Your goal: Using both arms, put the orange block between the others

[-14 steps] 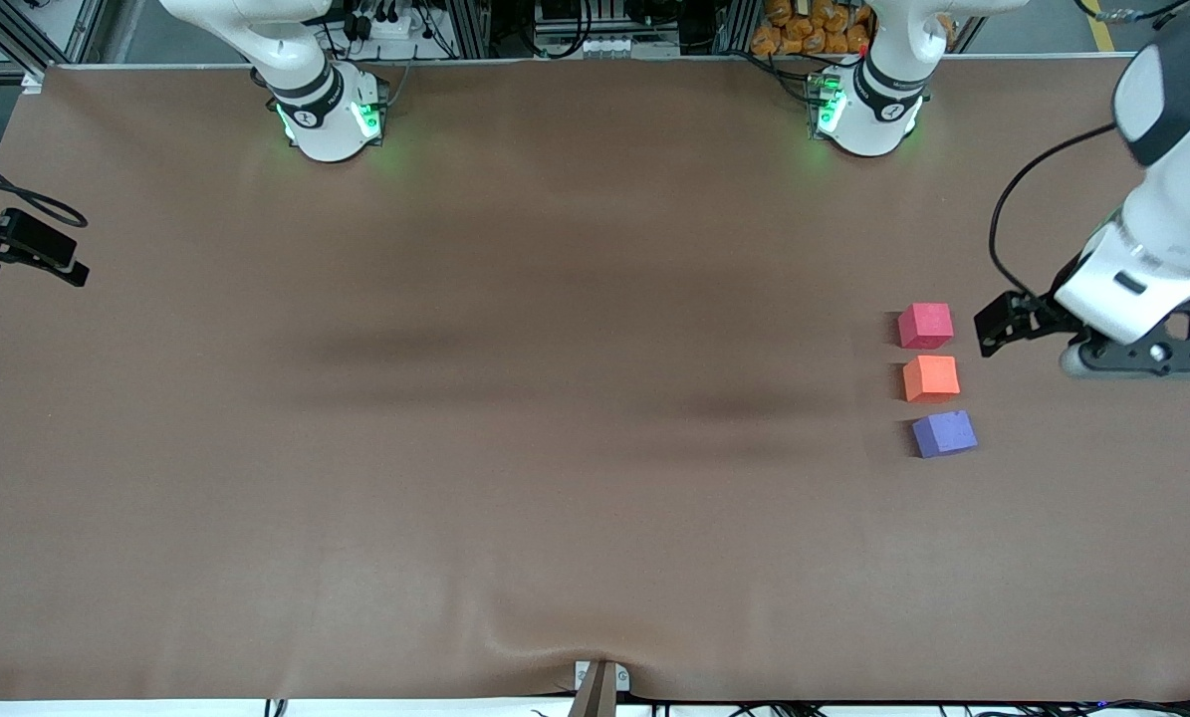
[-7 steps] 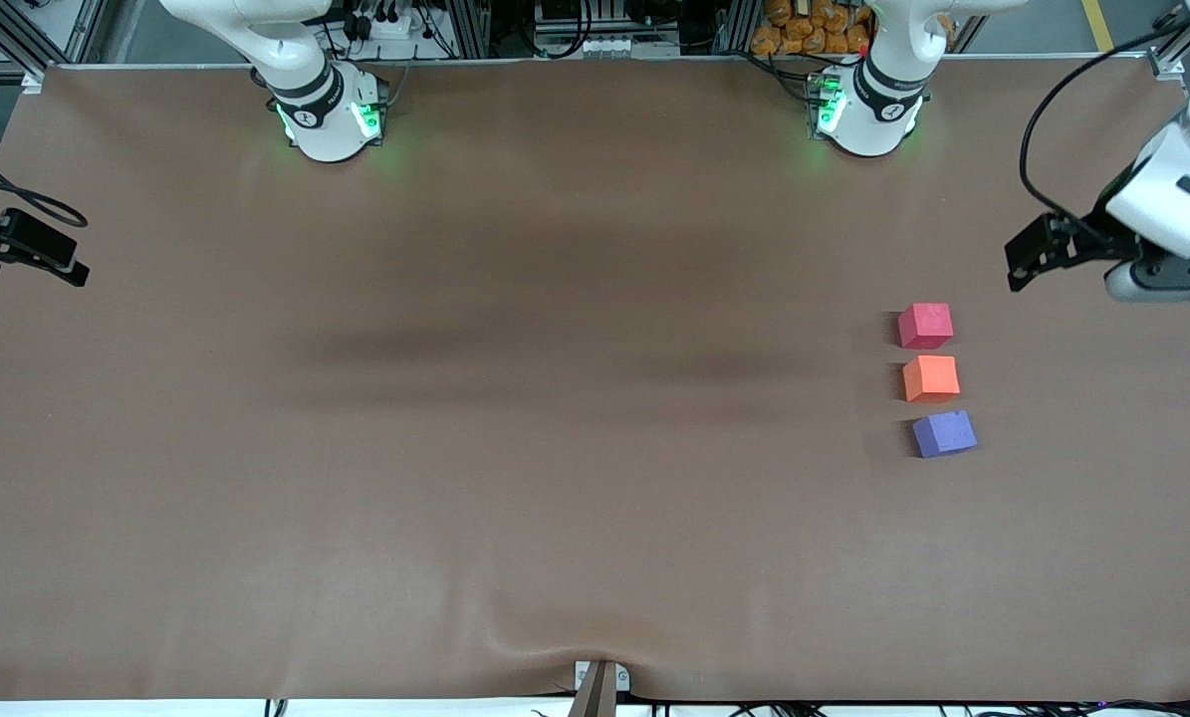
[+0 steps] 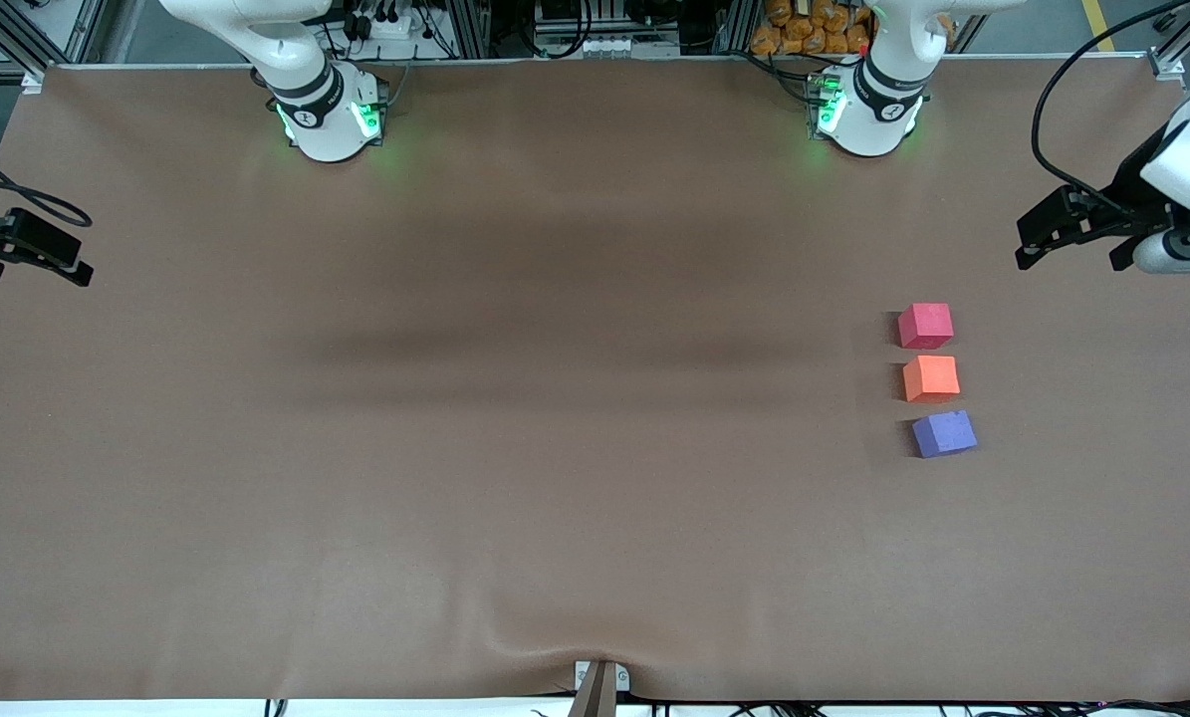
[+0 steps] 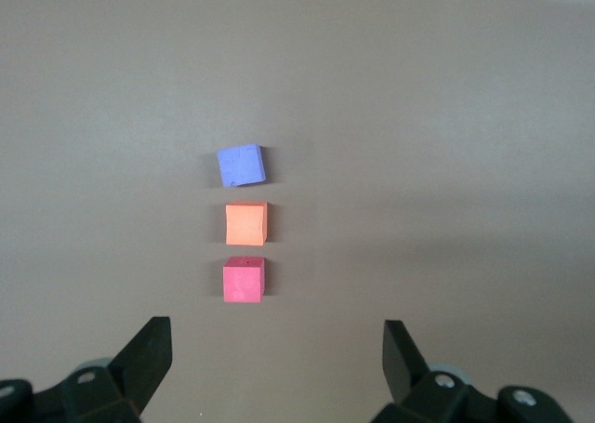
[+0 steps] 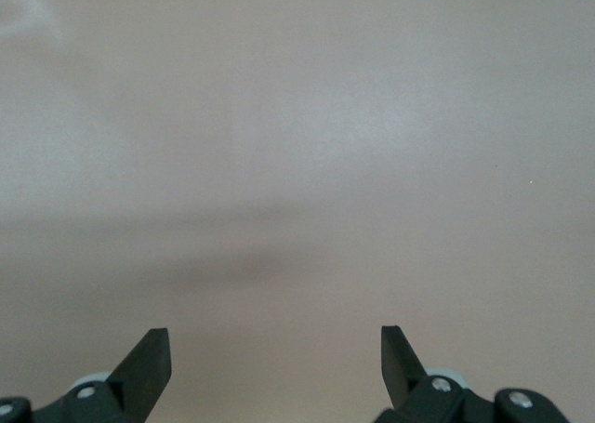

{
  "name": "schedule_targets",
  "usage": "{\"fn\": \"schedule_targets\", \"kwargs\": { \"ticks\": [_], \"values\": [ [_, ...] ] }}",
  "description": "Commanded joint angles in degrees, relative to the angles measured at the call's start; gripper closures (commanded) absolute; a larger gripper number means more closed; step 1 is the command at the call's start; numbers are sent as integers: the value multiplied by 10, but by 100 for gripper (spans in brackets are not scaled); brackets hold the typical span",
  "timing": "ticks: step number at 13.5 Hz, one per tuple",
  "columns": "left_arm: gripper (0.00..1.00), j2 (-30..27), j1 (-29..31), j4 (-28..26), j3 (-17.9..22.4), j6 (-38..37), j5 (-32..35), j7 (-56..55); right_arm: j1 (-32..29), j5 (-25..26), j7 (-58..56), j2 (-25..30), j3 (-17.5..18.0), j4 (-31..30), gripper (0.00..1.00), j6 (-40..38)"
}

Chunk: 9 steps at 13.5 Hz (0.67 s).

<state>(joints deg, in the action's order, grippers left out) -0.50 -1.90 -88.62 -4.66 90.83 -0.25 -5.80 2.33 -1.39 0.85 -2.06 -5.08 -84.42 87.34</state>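
orange block (image 3: 930,377) sitting between red cube (image 3: 925,326) and purple cube (image 3: 943,433) | left gripper (image 4: 277,349) hanging wide, empty | right gripper (image 5: 275,347) waiting wide, empty

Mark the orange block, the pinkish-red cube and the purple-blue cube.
orange block (image 3: 930,377): front view, middle of its top face.
pinkish-red cube (image 3: 925,325): front view, middle of its top face.
purple-blue cube (image 4: 242,165): left wrist view, middle of its top face.

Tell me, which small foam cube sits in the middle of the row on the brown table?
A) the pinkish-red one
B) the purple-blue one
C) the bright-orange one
C: the small bright-orange foam cube lies between the pinkish-red cube and the purple-blue cube.
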Motion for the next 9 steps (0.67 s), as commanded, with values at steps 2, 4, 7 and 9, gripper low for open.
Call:
{"fn": "schedule_targets", "kwargs": {
  "ticks": [2, 4, 7, 9],
  "values": [
    [0, 5, 5, 5, 3, -2, 2, 22, 7, 9, 12, 5, -2, 1, 0, 4],
    [0, 6, 5, 1, 3, -3, 2, 4, 7, 9, 12, 5, -2, 1, 0, 4],
    [0, 5, 5, 1, 3, -4, 2, 4, 7, 9, 12, 4, -2, 1, 0, 4],
    [0, 7, 5, 1, 3, -4, 2, 3, 7, 9, 12, 4, -2, 1, 0, 5]
  ]
}}
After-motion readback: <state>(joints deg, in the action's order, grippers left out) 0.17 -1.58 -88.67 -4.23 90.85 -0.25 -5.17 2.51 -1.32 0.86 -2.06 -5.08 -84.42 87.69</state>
